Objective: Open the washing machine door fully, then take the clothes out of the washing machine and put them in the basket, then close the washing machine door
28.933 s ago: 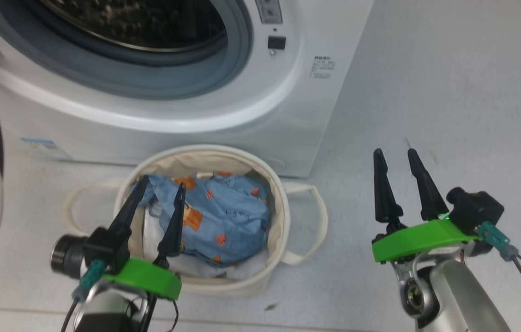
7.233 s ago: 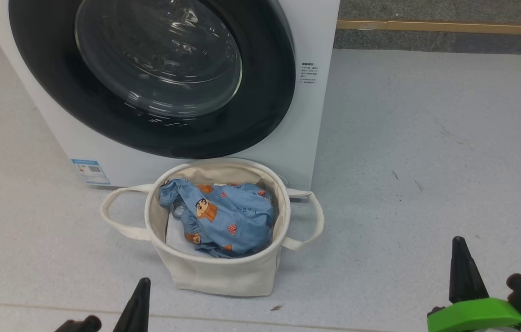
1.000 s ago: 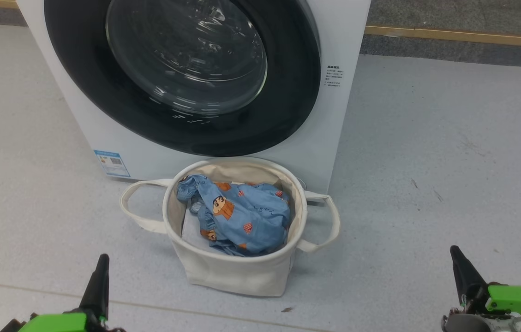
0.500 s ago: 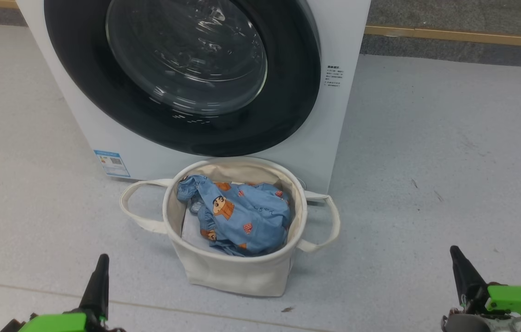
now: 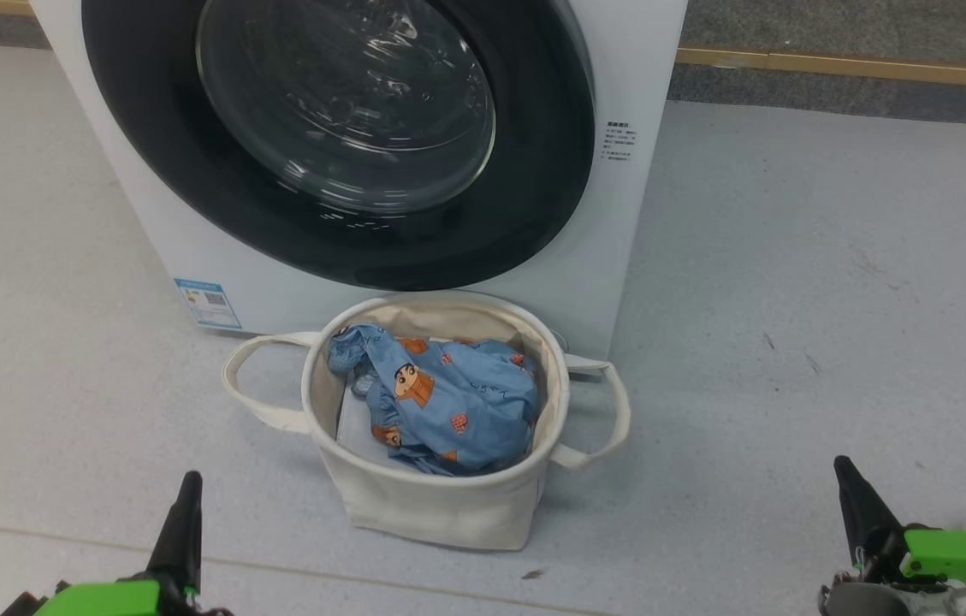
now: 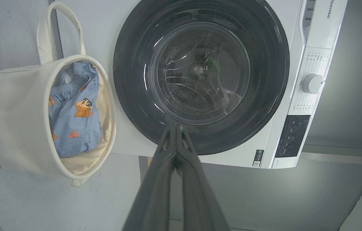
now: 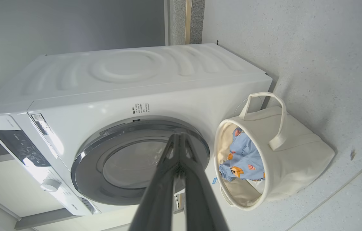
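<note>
My left gripper [image 6: 176, 129] has its fingers [image 6: 160, 183] pressed flat together and holds nothing; in the head view it sits at the bottom left corner of the frame, over the grey floor [image 5: 791, 257]. My right gripper [image 7: 179, 136] is the same, fingers closed tip to tip on nothing, at the bottom right corner of the head view. Both are well apart from the basket [image 5: 431, 513], which stands upright on the floor in the lower middle of the head view, its two loop handles sticking out to either side. The clothes [image 5: 448, 402] lie bunched inside it, light blue with orange cartoon figures, over something white at the bottom. Just above the basket in the frame stands the washing machine [image 5: 641, 85], with a blue sticker [image 5: 207, 302] low on its front at the left. The washing machine door [image 5: 534, 171] is shut against that front, black rim all round the glass bowl. In the left wrist view I see the control dial [image 6: 312, 83] at the right of the frame.
</note>
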{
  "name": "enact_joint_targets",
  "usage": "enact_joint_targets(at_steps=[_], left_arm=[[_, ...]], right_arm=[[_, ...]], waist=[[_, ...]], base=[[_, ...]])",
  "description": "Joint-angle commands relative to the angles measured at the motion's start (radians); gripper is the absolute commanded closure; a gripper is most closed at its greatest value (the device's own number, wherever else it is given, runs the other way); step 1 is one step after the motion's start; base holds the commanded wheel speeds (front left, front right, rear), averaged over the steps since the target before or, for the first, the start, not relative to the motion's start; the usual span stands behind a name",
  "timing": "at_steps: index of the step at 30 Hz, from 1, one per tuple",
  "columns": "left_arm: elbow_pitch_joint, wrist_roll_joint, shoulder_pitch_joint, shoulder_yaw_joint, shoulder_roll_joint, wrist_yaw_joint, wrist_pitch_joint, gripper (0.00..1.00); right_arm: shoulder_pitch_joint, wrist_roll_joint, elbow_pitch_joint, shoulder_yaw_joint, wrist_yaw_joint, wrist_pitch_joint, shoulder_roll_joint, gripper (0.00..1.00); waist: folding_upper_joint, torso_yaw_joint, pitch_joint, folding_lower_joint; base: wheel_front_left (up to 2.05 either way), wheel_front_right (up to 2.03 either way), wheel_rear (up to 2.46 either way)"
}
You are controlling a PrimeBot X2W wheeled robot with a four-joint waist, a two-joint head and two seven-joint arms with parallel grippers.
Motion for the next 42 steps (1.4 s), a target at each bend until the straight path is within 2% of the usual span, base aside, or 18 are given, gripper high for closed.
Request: enact_joint_targets(at_steps=[1,42], left_arm=[[-0.026,0.009,-0.045,0.034,0.004,-0.007,0.006,1.00],[-0.026,0.011,-0.045,0.036,0.002,-0.007,0.008,1.00]], right_arm=[[-0.049,-0.005,-0.030,0.016,0.000,0.005,-0.005,1.00],[-0.049,-0.008,-0.030,0.012,0.000,0.009,-0.002,1.00]], waist=[[0.0000,0.000,0.000,0.0000],[0.0000,0.000,0.000,0.0000]], base=[[0.00,0.00,0.00],[0.00,0.00,0.00]])
